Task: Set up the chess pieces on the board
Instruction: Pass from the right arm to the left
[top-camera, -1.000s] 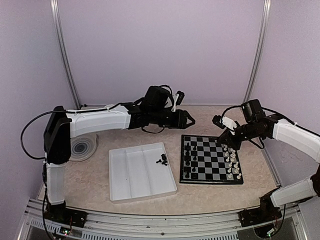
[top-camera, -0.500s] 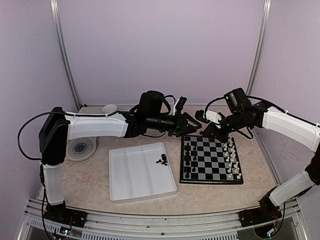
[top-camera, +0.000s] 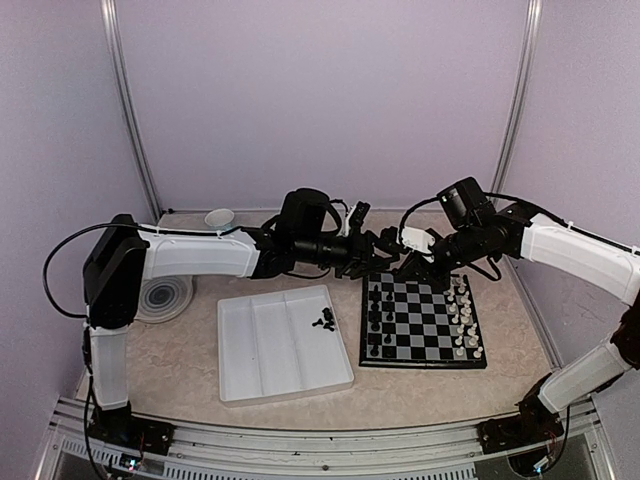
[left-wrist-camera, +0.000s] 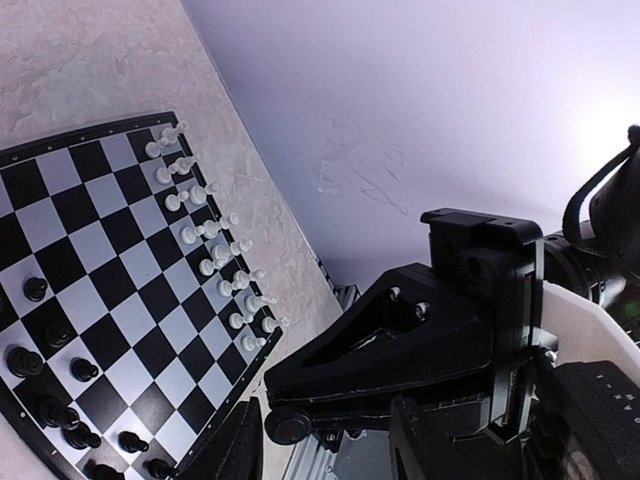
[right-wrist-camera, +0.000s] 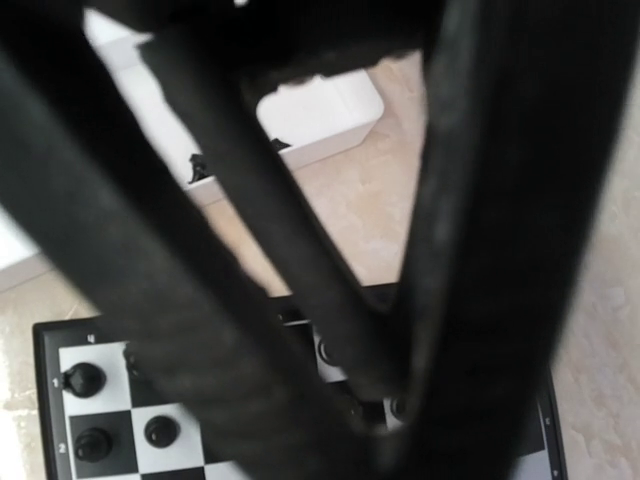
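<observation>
Board (top-camera: 420, 322) flat on the surface (top-camera: 190, 360) right of the white tray (top-camera: 270, 352), black and pale-grey checks, black border; tiny black chess pieces (top-camera: 375, 318) stand along its left files, a few lie in the tray; above its far edge, left tool (top-camera: 385, 248) part spread, right tool (top-camera: 410, 262) pressed together.

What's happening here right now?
The arms meet over the far edge of the board. The left pincer stands open next to the right pincer, which is shut; whether it holds anything is hidden. White pieces line the board's right side, black pieces partly fill its left, and a few lie in the tray.
</observation>
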